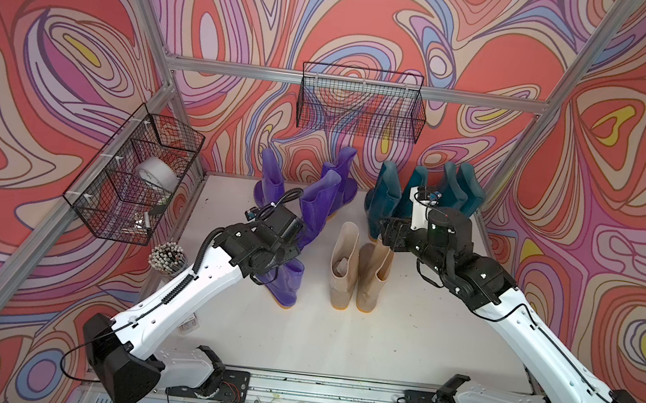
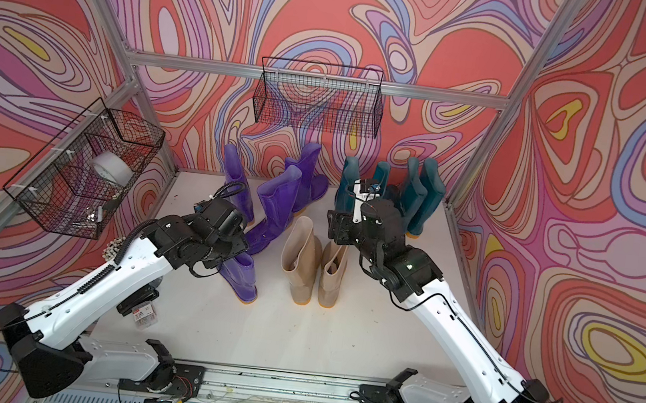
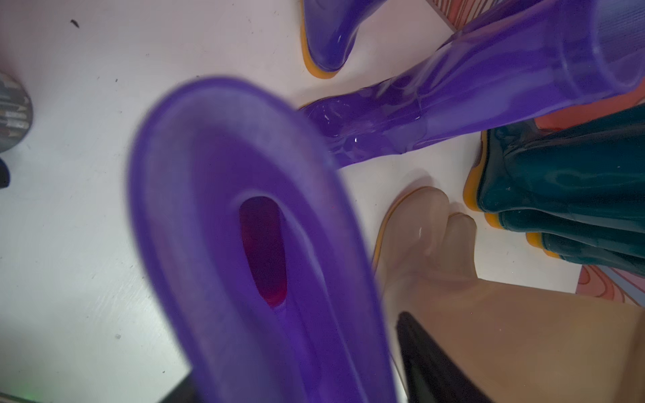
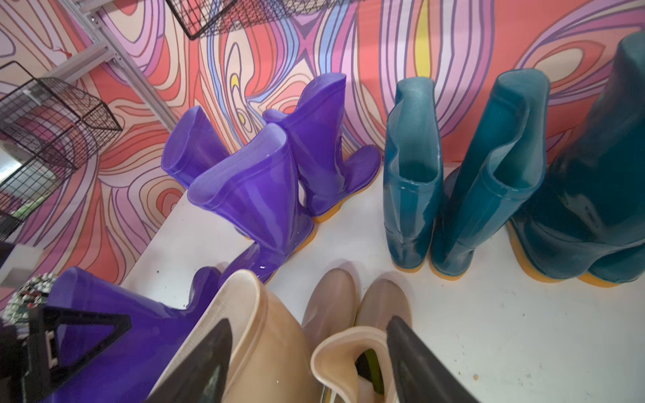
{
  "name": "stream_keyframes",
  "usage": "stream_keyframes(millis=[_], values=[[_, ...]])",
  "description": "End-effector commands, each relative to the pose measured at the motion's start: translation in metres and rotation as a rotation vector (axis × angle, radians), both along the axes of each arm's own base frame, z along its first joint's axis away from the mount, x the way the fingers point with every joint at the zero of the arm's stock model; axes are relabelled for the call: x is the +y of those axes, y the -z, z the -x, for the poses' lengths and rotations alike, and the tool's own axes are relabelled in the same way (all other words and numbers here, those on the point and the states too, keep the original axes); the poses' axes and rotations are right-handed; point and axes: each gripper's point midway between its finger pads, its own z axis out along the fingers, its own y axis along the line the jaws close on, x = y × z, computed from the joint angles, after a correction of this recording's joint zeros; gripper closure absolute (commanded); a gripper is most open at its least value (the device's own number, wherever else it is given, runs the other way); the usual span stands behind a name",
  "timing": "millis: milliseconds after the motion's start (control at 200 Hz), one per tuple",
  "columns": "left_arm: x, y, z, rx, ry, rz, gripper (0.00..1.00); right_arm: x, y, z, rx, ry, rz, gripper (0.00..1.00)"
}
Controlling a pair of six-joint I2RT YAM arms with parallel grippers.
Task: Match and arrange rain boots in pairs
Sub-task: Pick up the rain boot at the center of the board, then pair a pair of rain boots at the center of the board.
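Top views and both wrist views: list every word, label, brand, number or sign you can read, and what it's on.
No text can be read anywhere.
The small packet with a red mark, on the table: print too small to read.
The rain boots: no lettering shows.
The tape roll in the wire basket: no legible marking.

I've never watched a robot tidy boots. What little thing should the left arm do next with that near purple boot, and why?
Probably close the left gripper on the cuff of the near translucent purple rubber boot. Its jaws appear to straddle that cuff, and the boot stands forward of the three other purple boots.
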Motion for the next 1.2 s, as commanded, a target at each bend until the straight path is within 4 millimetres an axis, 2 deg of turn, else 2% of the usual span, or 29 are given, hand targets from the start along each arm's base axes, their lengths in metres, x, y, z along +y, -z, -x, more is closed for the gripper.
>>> stream_keyframes(millis=[0, 15, 90, 180, 275, 331, 411, 496, 556, 626, 641, 701, 866, 1002, 1197], values=[[0.009, -0.016, -0.008, -0.095, 0.070, -0.019, 0.95, 0.006, -0.002, 0.004, 0.038, -0.039, -0.012, 0.30], [0.010, -0.018, -0.010, -0.110, 0.089, -0.028, 1.00, 0.008, -0.002, 0.004, 0.041, -0.043, -0.014, 0.30], [0.018, -0.033, -0.011, -0.159, 0.157, -0.067, 1.00, 0.017, -0.004, 0.000, 0.055, -0.064, -0.033, 0.32], [0.033, -0.059, -0.007, -0.207, 0.240, -0.160, 1.00, 0.035, -0.010, -0.007, 0.062, -0.084, -0.043, 0.34], [0.054, -0.084, 0.002, -0.214, 0.285, -0.297, 1.00, 0.064, -0.014, -0.015, 0.052, -0.100, 0.024, 0.34], [0.060, -0.090, 0.007, -0.207, 0.311, -0.349, 1.00, 0.083, -0.016, -0.018, 0.032, -0.133, 0.104, 0.33], [0.064, -0.090, 0.011, -0.182, 0.340, -0.384, 1.00, 0.102, -0.007, -0.029, 0.024, -0.179, 0.249, 0.30], [0.064, -0.085, 0.014, -0.176, 0.348, -0.378, 1.00, 0.110, -0.001, -0.043, 0.014, -0.207, 0.369, 0.27], [0.065, -0.079, 0.014, -0.170, 0.340, -0.372, 1.00, 0.114, 0.001, -0.052, -0.006, -0.200, 0.390, 0.25], [0.066, -0.063, 0.012, -0.133, 0.338, -0.364, 1.00, 0.125, -0.004, -0.052, -0.035, -0.245, 0.369, 0.23], [0.067, -0.060, 0.011, -0.126, 0.335, -0.361, 1.00, 0.130, 0.007, -0.056, -0.019, -0.257, 0.382, 0.23], [0.066, -0.052, 0.013, -0.109, 0.336, -0.346, 1.00, 0.139, 0.016, -0.058, -0.009, -0.311, 0.422, 0.22], [0.072, -0.057, 0.022, -0.125, 0.289, -0.318, 1.00, 0.143, 0.042, -0.062, -0.006, -0.422, 0.619, 0.20], [0.078, -0.055, 0.033, -0.090, 0.263, -0.308, 1.00, 0.155, 0.045, -0.064, -0.077, -0.525, 0.673, 0.11], [0.089, -0.070, 0.045, -0.114, 0.240, -0.324, 1.00, 0.174, 0.048, -0.077, -0.190, -0.615, 0.767, 0.02]])
